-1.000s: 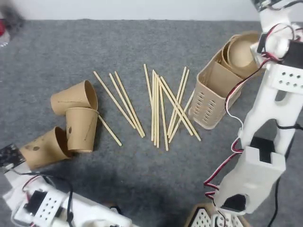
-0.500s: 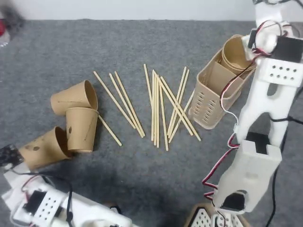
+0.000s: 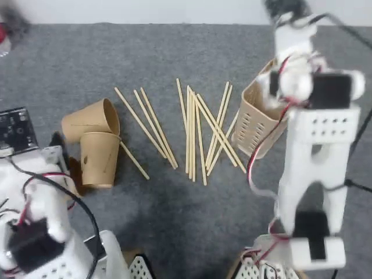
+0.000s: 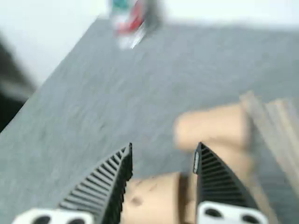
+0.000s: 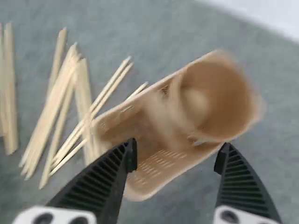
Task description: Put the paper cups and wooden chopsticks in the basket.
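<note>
Two paper cups lie on their sides at the left of the grey mat, one behind the other. Wooden chopsticks lie scattered in the middle. The beige basket stands upright on the right, partly under the right arm. In the right wrist view my right gripper is open above the basket, which holds a paper cup. My left gripper is open, with a cup below its fingers and another cup beyond.
A red and white object stands at the mat's far left corner. The left arm covers the front left of the mat. Bare grey carpet lies in front of the chopsticks.
The left arm has swung up from the lower left edge over the nearest cup. The right arm has moved left over the basket and now hides the cup inside it.
</note>
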You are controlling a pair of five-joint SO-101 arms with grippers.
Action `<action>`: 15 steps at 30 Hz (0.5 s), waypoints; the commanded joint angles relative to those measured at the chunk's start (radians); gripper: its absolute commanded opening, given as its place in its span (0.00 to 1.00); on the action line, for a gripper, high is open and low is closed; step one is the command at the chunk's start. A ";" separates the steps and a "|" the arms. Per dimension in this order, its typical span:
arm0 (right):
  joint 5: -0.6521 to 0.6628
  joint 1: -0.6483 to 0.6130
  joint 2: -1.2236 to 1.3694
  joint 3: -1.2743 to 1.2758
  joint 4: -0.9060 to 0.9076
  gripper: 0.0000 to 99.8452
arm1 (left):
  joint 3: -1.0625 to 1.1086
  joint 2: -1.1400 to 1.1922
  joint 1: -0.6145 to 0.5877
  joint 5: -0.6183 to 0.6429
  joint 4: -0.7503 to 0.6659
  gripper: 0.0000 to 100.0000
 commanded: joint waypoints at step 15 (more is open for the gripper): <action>-0.112 -0.137 -0.742 0.947 -0.272 0.27 | -0.611 0.964 0.358 0.172 0.169 0.21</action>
